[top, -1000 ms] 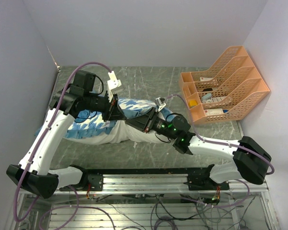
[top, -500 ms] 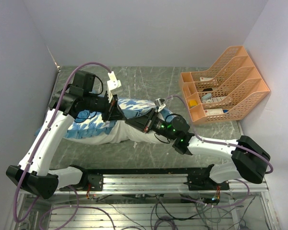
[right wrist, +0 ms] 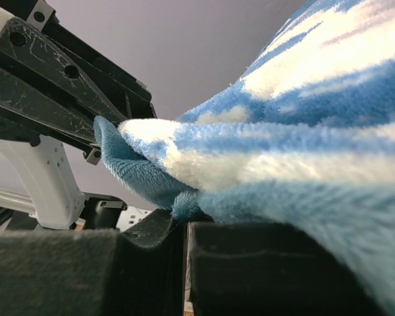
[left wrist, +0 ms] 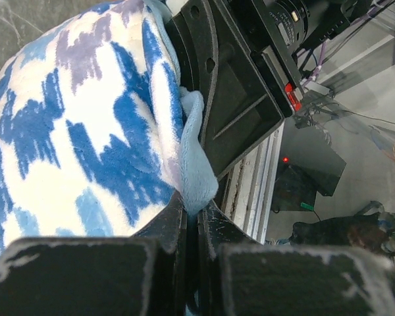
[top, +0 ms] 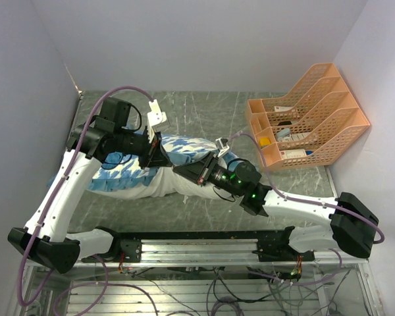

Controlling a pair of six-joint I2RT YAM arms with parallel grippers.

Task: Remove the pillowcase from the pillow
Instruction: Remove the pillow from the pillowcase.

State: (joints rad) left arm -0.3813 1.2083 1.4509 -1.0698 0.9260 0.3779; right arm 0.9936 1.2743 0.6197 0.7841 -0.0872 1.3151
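The pillowcase [top: 187, 144], blue-and-white with a teal edge, still covers the upper part of the white pillow [top: 159, 188] lying at mid-table. My left gripper [top: 163, 160] is shut on the teal edge; in the left wrist view the pillowcase [left wrist: 85, 131] hangs left of the left gripper [left wrist: 196, 212]. My right gripper [top: 179, 170] meets it from the right and is shut on the same edge. Teal fabric is pinched in the right gripper [right wrist: 185, 220] under the pillowcase [right wrist: 303, 118] in the right wrist view. The two grippers are nearly touching.
An orange mesh file rack [top: 309, 118] with a few items stands at the back right. Grey walls close in the left, back and right sides. The arms' metal rail [top: 204, 245] runs along the near edge.
My right gripper has shut on the pillowcase's teal edge. Its forearm and elbow have swung out to the right and lower. The left arm has hardly moved.
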